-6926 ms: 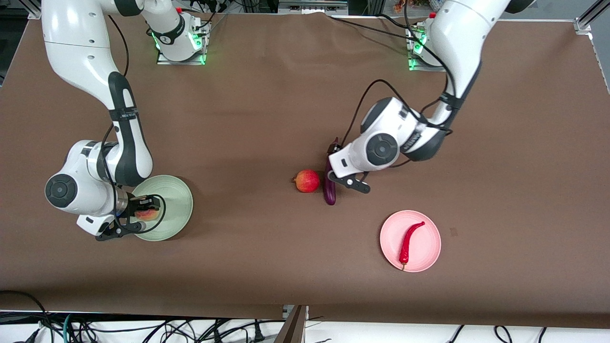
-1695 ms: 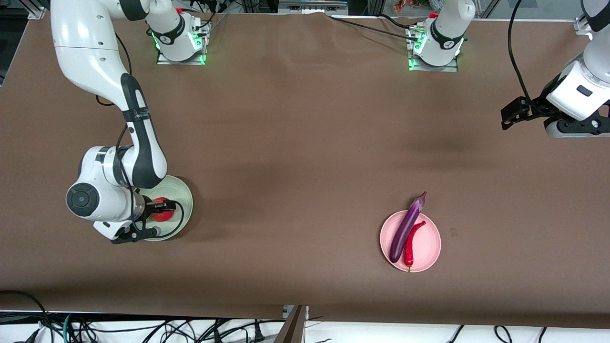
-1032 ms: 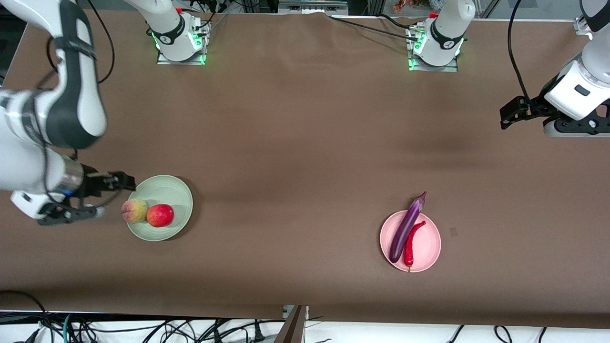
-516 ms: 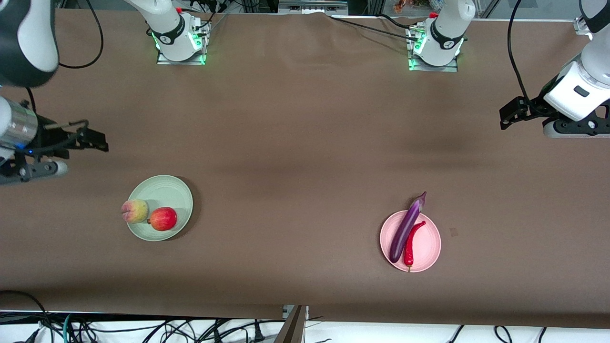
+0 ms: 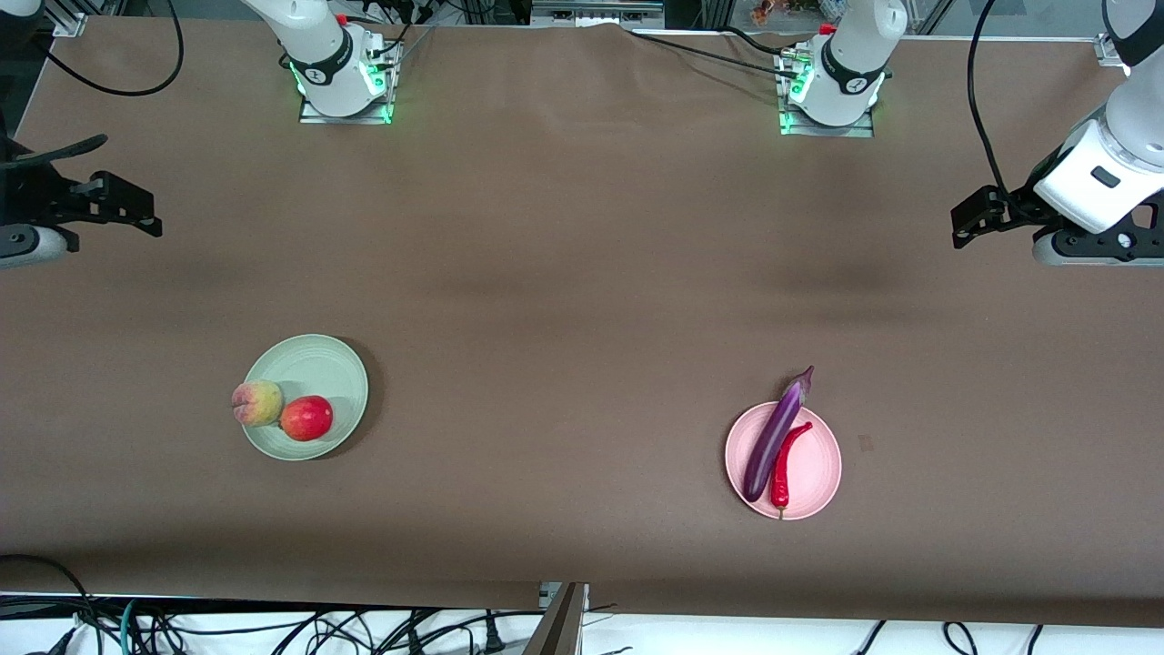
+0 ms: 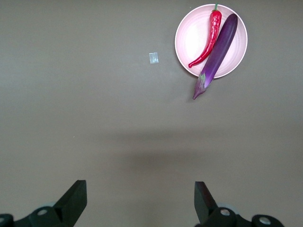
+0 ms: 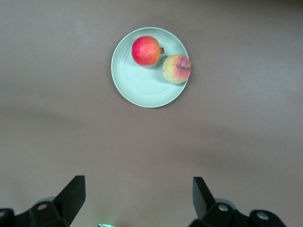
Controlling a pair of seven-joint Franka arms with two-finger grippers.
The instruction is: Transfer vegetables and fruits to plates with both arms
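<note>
Peach (image 5: 257, 403), pomegranate (image 5: 306, 418) on green plate (image 5: 335, 364); eggplant (image 5: 776, 435), chili (image 5: 784, 466) on pink plate (image 5: 818, 464), sorted by type. Left gripper (image 5: 969, 218) 3 o'clock, right gripper (image 5: 127, 205) 9 o'clock over bench (image 5: 582, 300), fingers released, empty; task probably done.

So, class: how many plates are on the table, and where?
2. The green plate sits toward the right arm's end; the pink plate toward the left arm's end. None look hidden.

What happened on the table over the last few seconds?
The eggplant went from the table's middle onto the pink plate beside the chili; the red fruit joined the peach on the green plate. The left gripper and right gripper let go and drew back to the table's ends, jaws open. Both plates stayed put.
</note>
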